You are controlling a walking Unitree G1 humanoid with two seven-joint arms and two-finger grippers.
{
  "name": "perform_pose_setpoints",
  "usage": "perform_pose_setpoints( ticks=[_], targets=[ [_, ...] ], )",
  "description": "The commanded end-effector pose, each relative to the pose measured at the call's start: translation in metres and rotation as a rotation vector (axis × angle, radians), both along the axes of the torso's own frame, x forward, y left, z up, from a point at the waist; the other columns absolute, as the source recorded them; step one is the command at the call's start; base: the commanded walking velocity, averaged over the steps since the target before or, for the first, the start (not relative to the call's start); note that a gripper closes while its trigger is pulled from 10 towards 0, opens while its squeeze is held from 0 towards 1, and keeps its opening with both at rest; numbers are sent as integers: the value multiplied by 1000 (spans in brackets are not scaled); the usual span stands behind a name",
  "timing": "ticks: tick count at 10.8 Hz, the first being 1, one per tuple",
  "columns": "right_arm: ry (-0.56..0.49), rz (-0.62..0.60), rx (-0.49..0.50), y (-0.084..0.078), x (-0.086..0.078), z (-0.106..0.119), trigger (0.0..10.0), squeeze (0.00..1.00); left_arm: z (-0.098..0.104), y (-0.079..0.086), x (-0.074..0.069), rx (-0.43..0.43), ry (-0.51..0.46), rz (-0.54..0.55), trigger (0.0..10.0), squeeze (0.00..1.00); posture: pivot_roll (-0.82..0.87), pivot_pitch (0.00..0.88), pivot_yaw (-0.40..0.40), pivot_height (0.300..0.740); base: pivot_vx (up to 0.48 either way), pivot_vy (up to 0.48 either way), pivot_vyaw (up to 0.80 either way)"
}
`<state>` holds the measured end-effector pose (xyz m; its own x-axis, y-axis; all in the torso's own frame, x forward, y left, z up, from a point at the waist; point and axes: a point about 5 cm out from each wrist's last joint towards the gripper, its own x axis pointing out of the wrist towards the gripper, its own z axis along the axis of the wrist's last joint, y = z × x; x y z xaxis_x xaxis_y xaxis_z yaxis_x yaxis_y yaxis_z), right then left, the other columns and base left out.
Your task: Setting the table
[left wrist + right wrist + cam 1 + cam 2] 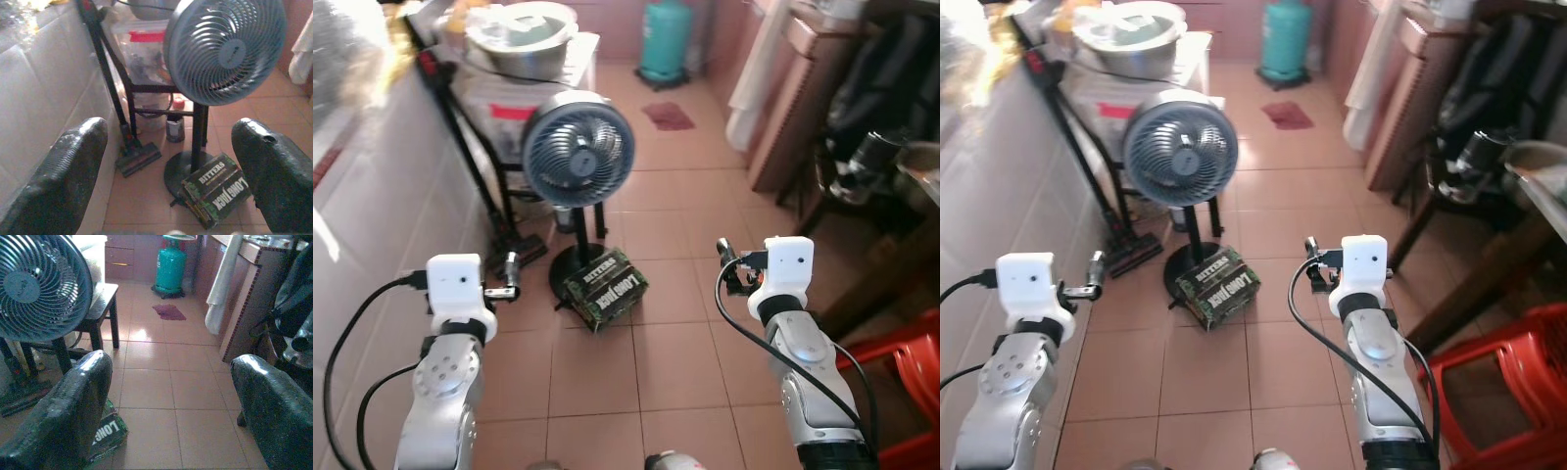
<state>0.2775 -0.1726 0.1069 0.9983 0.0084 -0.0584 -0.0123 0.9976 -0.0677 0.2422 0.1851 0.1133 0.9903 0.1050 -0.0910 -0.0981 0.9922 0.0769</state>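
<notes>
Tableware to set: none within reach of either pincer, so task judged barely begun, with fetching, carrying and laying all left to do. Nearest candidate a metal bowl, well beyond and above left pincer, on cluttered stand behind fan. Edge of dark wooden counter, carrying a metal dish, well off to outer side of right pincer.

Left pincer spread wide, gripping nothing, touching nothing; between its fingers, ahead, fan and green carton marked with lettering on tiled floor. Right pincer likewise spread wide and empty, pointed down open floor toward teal gas cylinder and hanging cloth. Red plastic stool beside and below right arm. Both arms raised forward, level, apart.
</notes>
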Motion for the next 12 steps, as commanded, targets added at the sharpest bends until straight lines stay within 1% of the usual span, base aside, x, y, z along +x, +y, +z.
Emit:
perform_pose_setpoints(
  ticks=[1, 2, 4, 5, 6, 7, 9, 10, 11, 12],
  targets=[
    [-11, -12, 11, -3, -1, 3, 10000, 0, 4, 1, -2, 15, -2, -7, 10000, 0, 35, 107, 47, 740, -285, 0, -788],
    [-2, -14, 20, 0, 0, -1, 10000, 0, 1, 0, -3, 7, 9, -3, 10000, 0, 40, 109, 50, 740, -285, 0, -788],
    [-10, -5, 33, 5, 4, 3, 10000, 0, 2, -8, -2, -9, 0, -13, 10000, 0, 39, 117, 38, 740, 0, 0, -788],
    [-8, 0, 31, 2, 1, 3, 10000, 0, 7, -9, -1, 33, -27, -14, 10000, 0, 33, 127, 27, 740, 0, 0, -775],
    [1, -6, 24, -2, -2, 1, 10000, 0, 7, -8, 0, 9, -22, -12, 10000, 0, 30, 129, 24, 740, 0, 0, -775],
    [3, -5, 21, -2, -3, 1, 10000, 0, 7, -5, 1, 19, -26, -5, 10000, 0, 28, 130, 23, 740, 0, 0, -775],
    [-8, 15, 19, 3, 0, 5, 10000, 0, 7, -7, 2, 11, -27, -2, 10000, 0, 24, 131, 21, 740, 0, 0, -772],
    [-11, 19, 22, 4, 2, 7, 10000, 0, 7, -8, 2, -7, -31, 7, 10000, 0, 27, 130, 18, 740, 0, 0, -775],
    [-9, 21, 22, 4, 1, 6, 10000, 0, 7, -8, 1, -21, -33, 8, 10000, 0, 27, 129, 16, 740, 0, 0, -775],
    [-4, 18, 22, 3, -2, 5, 10000, 0, 6, -6, -1, -17, -28, 9, 10000, 0, 25, 130, 16, 740, 0, 0, -769]
  ],
)
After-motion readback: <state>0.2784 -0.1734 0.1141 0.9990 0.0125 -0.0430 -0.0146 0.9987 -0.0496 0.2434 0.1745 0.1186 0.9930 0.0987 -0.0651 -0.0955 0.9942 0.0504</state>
